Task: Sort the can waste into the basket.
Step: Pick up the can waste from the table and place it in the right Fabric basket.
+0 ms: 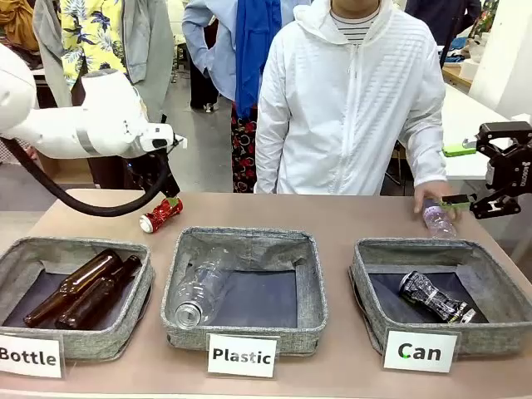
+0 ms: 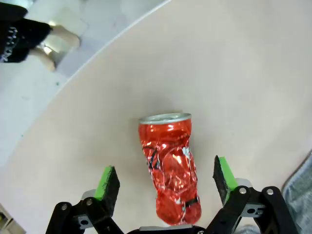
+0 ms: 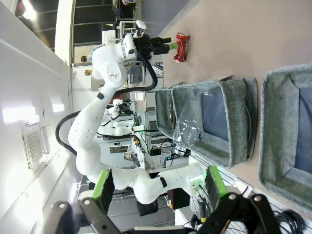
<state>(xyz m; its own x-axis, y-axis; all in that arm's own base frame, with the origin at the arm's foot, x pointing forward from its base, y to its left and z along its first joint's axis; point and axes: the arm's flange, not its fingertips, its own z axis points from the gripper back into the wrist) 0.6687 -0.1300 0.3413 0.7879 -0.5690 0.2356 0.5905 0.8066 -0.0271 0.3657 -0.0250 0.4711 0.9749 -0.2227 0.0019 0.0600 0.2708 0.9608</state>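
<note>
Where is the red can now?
In the front view the red can lies on the table's far left, behind the Bottle basket, under the open left gripper.

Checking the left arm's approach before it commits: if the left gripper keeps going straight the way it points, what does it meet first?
Most likely the red can, lying on the table between the open left gripper's fingers; depth is unclear.
</note>
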